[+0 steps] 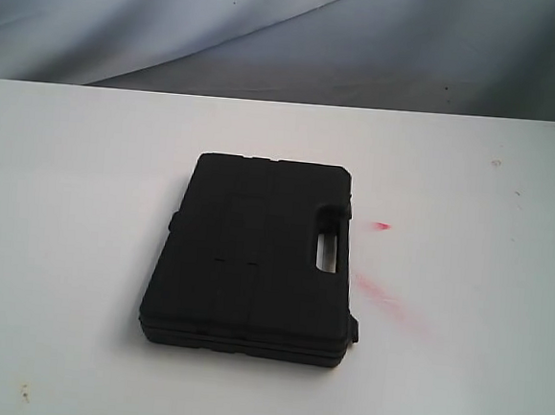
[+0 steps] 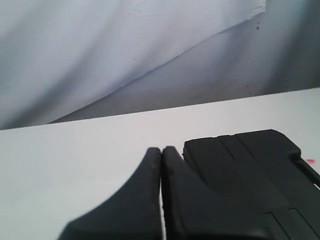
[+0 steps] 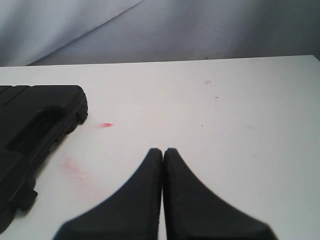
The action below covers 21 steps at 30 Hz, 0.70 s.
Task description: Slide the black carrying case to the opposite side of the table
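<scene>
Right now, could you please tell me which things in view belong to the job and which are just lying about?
Job: flat matte black plastic case; large white tabletop.
Lying about: faint red smears beside the case; pale draped cloth behind the tabletop.

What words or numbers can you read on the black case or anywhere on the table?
None can be read.
The case shows only plain black plastic, with no label, brand or number.
The table has only red smears and tiny specks, which are not writing.
</scene>
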{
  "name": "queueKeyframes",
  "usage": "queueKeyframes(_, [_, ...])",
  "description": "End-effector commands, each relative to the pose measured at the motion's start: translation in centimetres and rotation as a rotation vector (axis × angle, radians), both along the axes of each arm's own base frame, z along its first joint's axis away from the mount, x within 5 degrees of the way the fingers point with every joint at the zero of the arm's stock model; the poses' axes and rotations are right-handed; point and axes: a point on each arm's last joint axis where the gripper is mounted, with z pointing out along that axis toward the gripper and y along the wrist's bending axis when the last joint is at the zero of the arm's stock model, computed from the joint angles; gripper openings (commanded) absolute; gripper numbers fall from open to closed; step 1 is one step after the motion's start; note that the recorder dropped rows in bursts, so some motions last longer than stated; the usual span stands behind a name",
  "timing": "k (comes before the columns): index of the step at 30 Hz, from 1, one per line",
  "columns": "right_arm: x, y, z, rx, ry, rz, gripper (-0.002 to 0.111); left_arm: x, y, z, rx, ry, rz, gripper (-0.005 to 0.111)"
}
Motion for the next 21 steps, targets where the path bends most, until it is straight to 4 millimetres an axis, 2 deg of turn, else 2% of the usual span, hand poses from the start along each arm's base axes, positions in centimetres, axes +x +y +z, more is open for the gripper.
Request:
queueKeyframes(1, [0.0,0.0,0.0,0.006,-0.004,0.001,0.0,-1.5,1.2,-1.6,-0.073,-0.019,0.085,0.0])
queueKeyframes(8, [0.0,0.0,0.0,0.006,-0.004,0.001,0.0,-3.5,2.5,-3.4,-0.087,-0.074,0.218,0.0])
queueKeyframes(13, [0.0,0.0,0.0,0.006,-0.004,0.001,0.0,-4.8,2.9,-3.7,-0.027,-0.151,0.262,0.0])
queueKeyframes(17, [0.0,0.0,0.0,0.006,-0.004,0.001,0.0,-5.4,2.9,-3.4,-0.03,-0.209,0.261,0.0])
queueKeyframes(21, [0.0,0.0,0.0,0.006,-0.004,0.001,0.0,-5.2,3.0,-4.8,-0.027,-0.18,0.264,0.0])
